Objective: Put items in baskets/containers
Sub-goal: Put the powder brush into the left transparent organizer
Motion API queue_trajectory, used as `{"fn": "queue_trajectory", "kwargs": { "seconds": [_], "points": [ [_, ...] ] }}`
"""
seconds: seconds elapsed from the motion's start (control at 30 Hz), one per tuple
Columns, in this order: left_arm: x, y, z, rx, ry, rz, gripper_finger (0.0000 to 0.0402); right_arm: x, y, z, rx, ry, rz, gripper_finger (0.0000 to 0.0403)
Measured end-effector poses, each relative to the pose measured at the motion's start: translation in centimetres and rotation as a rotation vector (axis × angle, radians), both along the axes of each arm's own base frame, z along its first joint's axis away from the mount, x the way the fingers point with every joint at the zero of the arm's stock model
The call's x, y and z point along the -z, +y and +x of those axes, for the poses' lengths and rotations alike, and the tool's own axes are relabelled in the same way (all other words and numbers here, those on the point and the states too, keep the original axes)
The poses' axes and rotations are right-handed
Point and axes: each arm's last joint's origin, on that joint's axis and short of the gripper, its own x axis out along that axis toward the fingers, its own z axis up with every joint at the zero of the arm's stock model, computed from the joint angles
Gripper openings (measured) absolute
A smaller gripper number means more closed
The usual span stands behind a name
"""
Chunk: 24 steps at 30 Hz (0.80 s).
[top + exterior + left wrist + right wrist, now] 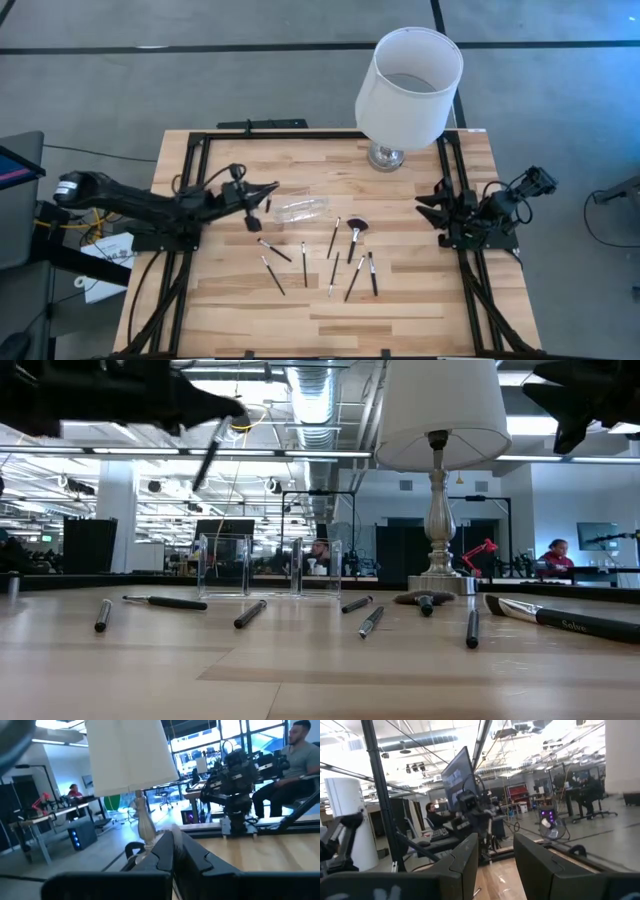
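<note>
My left gripper (266,191) is over the table's left middle, above the tabletop, shut on a thin dark makeup brush (208,453). The clear plastic divided holder stands upright just right of that gripper; it also shows in the low view (268,567). Several other dark brushes (333,262) lie flat on the wood nearer the front, one with a fluffy dark-purple head (358,226). My right gripper (430,207) waits open and empty at the table's right side, above the tabletop. My left gripper pinches the brush by its upper end (228,422) between its two shut fingers (172,851), which point level toward the table's right. The brush hangs slanting down below the fingers, lifted clear of the table; its lower end (196,486) is free.
A lamp with a white shade (410,85) on a silver base (387,156) stands at the far edge, right of centre. Black rails (190,180) run along the table's left, right and far sides. Bare wood (420,300) lies at the front right.
</note>
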Motion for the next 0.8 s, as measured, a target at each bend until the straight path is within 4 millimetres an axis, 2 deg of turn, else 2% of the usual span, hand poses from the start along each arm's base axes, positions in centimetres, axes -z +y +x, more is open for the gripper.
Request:
{"fn": "queue_trajectory", "kwargs": {
  "seconds": [0.13, 0.23, 0.5, 0.67, 0.8],
  "points": [
    [1.6, 1.6, 1.7, -0.069, -0.003, -0.008, 0.0011, -0.2, 0.0, -0.1, 0.008, -0.014, -0.016, 0.0115],
    [3.3, 2.2, 2.8, -0.051, 0.014, -0.028, 0.0010, -0.2, 0.0, -0.1, 0.008, -0.014, -0.018, 0.0115],
    [7.7, 1.8, 4.3, -0.032, 0.165, -0.127, 0.0011, -0.2, 0.0, -0.1, 0.006, -0.014, -0.018, 0.0115],
    [8.9, 1.6, 4.4, -0.066, 0.217, -0.131, 0.0016, -0.2, 0.0, -0.1, 0.005, -0.015, -0.018, 0.0115],
    [8.7, 1.3, 4.4, -0.057, 0.212, -0.130, 0.0018, -0.2, 0.0, -0.1, 0.003, -0.015, -0.019, 0.0115]
  ]
}}
